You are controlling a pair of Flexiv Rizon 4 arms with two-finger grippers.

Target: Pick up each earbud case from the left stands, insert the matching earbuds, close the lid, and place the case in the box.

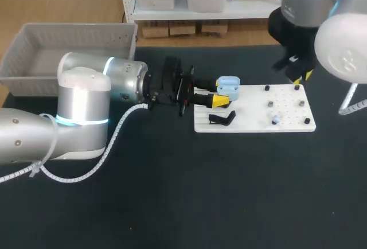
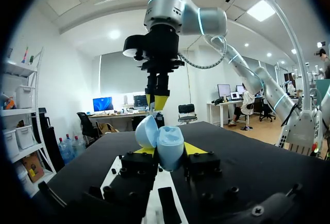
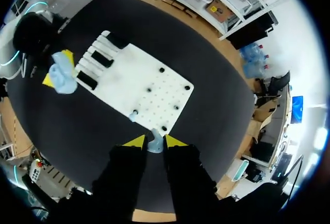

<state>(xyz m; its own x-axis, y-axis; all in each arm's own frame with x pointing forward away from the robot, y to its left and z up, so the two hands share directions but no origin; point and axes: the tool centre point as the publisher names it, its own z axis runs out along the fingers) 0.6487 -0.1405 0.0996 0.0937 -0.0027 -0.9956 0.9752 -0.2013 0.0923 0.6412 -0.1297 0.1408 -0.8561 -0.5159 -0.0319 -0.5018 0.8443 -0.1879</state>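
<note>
My left pincer (image 1: pixel 221 93) is clamped on the pale-blue case (image 2: pixel 169 144), lid open, near the white board's (image 1: pixel 252 124) far-left corner. My right pincer (image 3: pixel 153 141) pinches a pale-blue earbud (image 3: pixel 154 146).

No legible text, labels or numbers anywhere on the table (image 1: pixel 172 203)

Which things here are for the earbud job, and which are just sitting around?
For the job:
blue earbud case, lid open, in the left jaws
earbud between the right jaws
second earbud on the white board
grey box

Just sitting:
empty black stand
bare black pegs
</note>
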